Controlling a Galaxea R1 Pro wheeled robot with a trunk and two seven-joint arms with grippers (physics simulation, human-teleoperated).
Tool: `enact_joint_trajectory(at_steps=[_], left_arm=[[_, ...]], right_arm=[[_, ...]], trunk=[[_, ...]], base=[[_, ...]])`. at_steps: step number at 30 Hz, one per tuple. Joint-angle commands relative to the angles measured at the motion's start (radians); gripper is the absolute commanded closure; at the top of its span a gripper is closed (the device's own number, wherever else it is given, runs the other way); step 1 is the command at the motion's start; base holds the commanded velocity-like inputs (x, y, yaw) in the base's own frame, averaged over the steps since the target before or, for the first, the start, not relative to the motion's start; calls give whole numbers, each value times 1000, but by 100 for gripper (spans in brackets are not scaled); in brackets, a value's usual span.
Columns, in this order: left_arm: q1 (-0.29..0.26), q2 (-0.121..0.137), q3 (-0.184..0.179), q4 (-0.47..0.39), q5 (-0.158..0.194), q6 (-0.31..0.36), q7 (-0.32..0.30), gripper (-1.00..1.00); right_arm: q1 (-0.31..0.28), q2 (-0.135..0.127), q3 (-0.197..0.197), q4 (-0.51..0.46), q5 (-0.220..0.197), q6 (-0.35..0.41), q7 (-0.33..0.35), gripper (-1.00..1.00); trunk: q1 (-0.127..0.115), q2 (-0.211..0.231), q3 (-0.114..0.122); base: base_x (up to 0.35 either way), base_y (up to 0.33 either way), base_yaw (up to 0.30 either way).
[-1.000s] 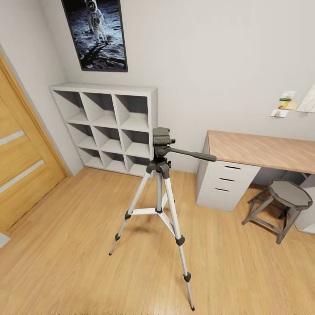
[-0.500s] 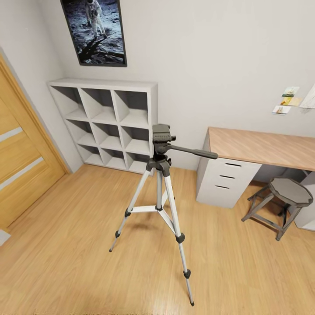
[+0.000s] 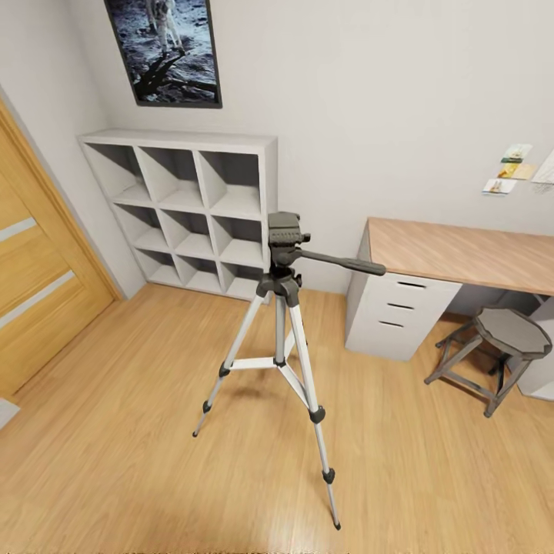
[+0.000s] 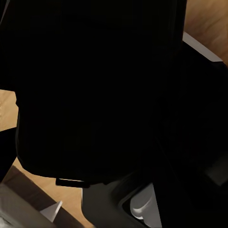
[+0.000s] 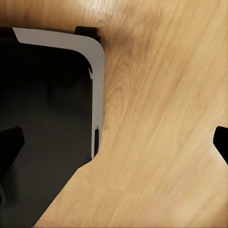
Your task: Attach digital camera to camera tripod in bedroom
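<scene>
Fingers, right: dark tips (image 5: pixel 221 142) seen at opposite edges of the right wrist view, spread wide apart, nothing between them but the robot base and wood plank floor (image 5: pixel 156 118).
Fingers, left: state cannot be told – the left wrist view is blocked by a large black mass close to the lens.
Robot base: black body with a pale grey rim (image 5: pixel 95 71) seen below the right wrist, resting on the floor.
Camera tripod: (image 3: pixel 281 308) stood upright on the floor in the middle of the bedroom, three silver legs splayed, black feet down.
Tripod head: dark grey head (image 3: pixel 285 231) on top, nothing mounted on it; long pan handle (image 3: pixel 346 263) pointed toward the desk.
Cube shelves: grey unit (image 3: pixel 185 211) set against the far wall just behind the tripod.
Poster: astronaut print (image 3: pixel 165 50) hung above the shelves.
Door: oak door (image 3: pixel 31 285) seen at the left side of the head view.
Surface: wood-topped desk (image 3: pixel 462 254) with white drawers, right of the tripod – a grey stool (image 3: pixel 508 338) beside it.
Wall notes: small cards (image 3: pixel 508 165) pinned above the desk.
</scene>
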Motion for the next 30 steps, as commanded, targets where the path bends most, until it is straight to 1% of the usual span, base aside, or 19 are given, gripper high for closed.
enact_joint_trajectory(at_steps=[1, 16, 30], left_arm=[[0, 0, -9, -1, 6, -1, 3, 100], [0, 0, -9, -1, 6, -1, 3, 100], [0, 0, -9, -1, 6, -1, 3, 100]], right_arm=[[-1, -1, -9, 1, 9, 1, 3, -100], [-1, -2, -9, 1, 8, 1, 3, -100], [-1, -3, -9, 1, 8, -2, 1, -100]], trunk=[[0, -2, -3], [0, -2, -26], [0, -2, -27]], base=[[0, 0, 0], [0, 0, 0], [0, 0, 0]])
